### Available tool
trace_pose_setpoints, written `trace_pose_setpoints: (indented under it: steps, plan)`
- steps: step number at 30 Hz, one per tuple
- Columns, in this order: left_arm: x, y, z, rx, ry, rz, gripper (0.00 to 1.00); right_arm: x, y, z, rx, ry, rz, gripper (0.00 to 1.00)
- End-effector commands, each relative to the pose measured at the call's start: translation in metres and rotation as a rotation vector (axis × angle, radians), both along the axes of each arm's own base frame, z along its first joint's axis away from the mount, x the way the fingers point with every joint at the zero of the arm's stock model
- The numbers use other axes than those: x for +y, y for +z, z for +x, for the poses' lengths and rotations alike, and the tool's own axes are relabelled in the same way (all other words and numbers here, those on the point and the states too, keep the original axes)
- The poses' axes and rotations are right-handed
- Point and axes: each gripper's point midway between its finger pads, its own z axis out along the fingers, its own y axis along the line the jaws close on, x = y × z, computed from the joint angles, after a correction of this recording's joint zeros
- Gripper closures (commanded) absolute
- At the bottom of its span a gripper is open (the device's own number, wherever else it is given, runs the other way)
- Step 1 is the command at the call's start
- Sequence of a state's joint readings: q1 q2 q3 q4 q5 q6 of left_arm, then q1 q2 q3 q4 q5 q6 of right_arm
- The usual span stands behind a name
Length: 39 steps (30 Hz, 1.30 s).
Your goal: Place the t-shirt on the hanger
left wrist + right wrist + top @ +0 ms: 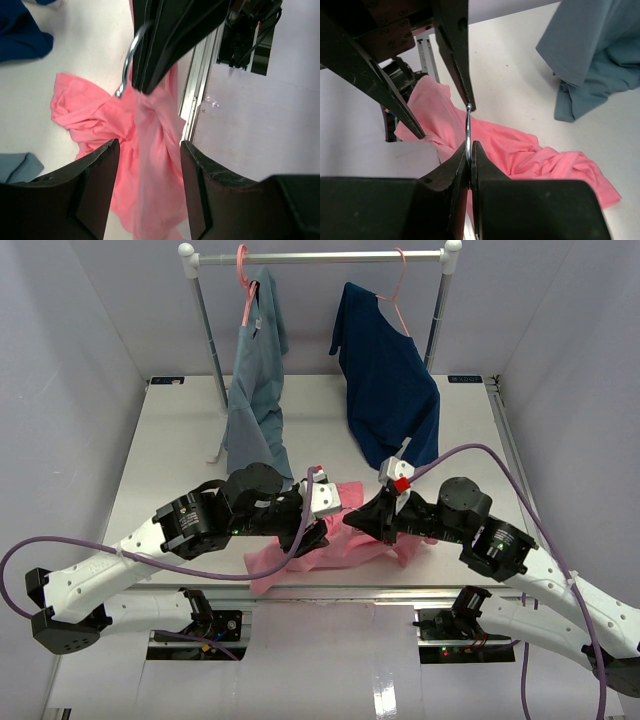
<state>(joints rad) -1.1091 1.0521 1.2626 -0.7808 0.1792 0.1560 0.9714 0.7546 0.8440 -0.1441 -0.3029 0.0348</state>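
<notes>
At the near edge of the bench we find the t-shirt crumpled in a heap between the two hands. We note the right hand clamped on the thin metal hook of the hanger, which stands up over the pink cloth; the rest of the hanger we cannot make out. The left hand hangs with its fingers apart just above the t-shirt, gripping nothing.
</notes>
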Motion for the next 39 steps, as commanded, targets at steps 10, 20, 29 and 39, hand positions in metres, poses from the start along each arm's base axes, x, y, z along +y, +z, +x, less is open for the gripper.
trace_pose_setpoints:
  steps: [10,20,29,39]
  plan:
    - [0.051,0.015,0.046,-0.119,0.353,0.094,0.4,-0.05,0.055,0.045,-0.097,-0.376,0.043,0.92]
    - [0.087,0.015,0.052,-0.128,0.526,0.067,0.4,-0.063,0.086,0.036,-0.118,-0.374,0.104,0.92]
    - [0.09,-0.007,0.053,-0.106,0.568,0.077,0.44,-0.072,0.101,0.024,-0.124,-0.35,0.148,0.92]
    - [0.09,0.013,0.059,-0.136,0.6,-0.001,1.0,-0.081,0.079,0.025,-0.112,-0.378,0.091,0.92]
